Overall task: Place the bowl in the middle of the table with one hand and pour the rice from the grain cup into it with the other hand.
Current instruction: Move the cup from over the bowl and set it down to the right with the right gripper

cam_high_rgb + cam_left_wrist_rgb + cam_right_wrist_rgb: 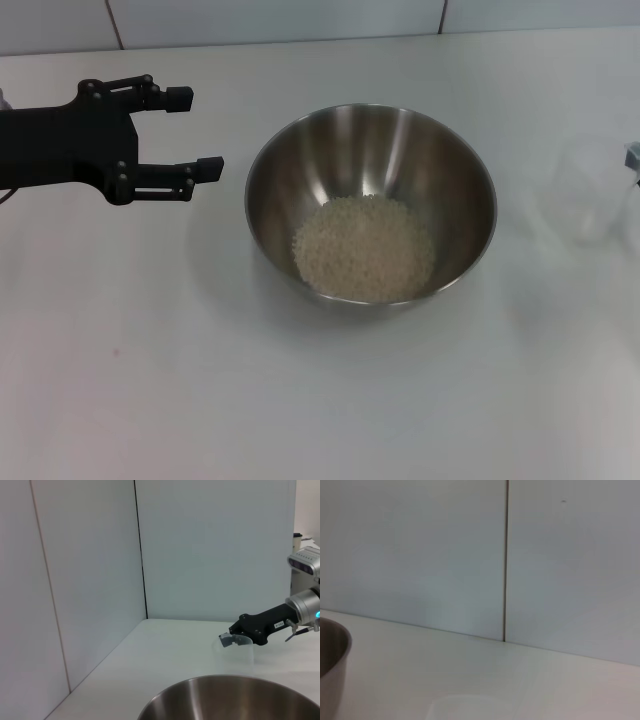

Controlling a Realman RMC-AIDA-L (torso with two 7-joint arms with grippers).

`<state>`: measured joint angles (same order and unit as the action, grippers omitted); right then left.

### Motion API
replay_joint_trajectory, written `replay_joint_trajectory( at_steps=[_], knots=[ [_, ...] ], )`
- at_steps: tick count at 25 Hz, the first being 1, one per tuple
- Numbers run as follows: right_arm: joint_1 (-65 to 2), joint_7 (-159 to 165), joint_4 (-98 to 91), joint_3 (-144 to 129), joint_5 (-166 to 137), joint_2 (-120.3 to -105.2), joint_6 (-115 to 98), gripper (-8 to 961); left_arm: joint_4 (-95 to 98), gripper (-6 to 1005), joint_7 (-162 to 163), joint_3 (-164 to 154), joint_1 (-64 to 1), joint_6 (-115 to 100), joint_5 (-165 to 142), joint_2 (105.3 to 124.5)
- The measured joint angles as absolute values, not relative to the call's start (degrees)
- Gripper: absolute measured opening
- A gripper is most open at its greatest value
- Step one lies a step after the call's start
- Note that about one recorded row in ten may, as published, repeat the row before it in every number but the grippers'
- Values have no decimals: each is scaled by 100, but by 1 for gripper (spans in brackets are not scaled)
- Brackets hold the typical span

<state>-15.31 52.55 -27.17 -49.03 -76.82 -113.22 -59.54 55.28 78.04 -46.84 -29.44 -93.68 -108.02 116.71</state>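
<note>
We read this as nearly done — the bowl (pixel 371 205) sits mid-table (pixel 300 400) with the rice (pixel 364 247) heaped inside. Left gripper (pixel 190 133) is just beside the bowl's rim, jaws wide, holding nothing. The grain cup (pixel 592 190) looks empty, on the bowl's far side from those jaws. Right gripper (pixel 231 639) is at the cup — can't tell whether it's gripping. Right: release and retreat.

The right gripper (pixel 634 156), beside the cup (pixel 592 190), is cut off by the head view's edge; its fingers cannot be made out. The bowl (pixel 235 700) is cropped in both wrist views.
</note>
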Motion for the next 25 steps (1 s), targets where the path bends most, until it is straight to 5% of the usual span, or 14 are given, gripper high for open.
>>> replay_joint_trajectory(
  at_steps=[25],
  knots=[
    [-1591,5238,-2717,-4859,-7840,-11320,-5869,44,5579,842,7804,-4684,-2944,-9369,-10801,11681]
  ],
)
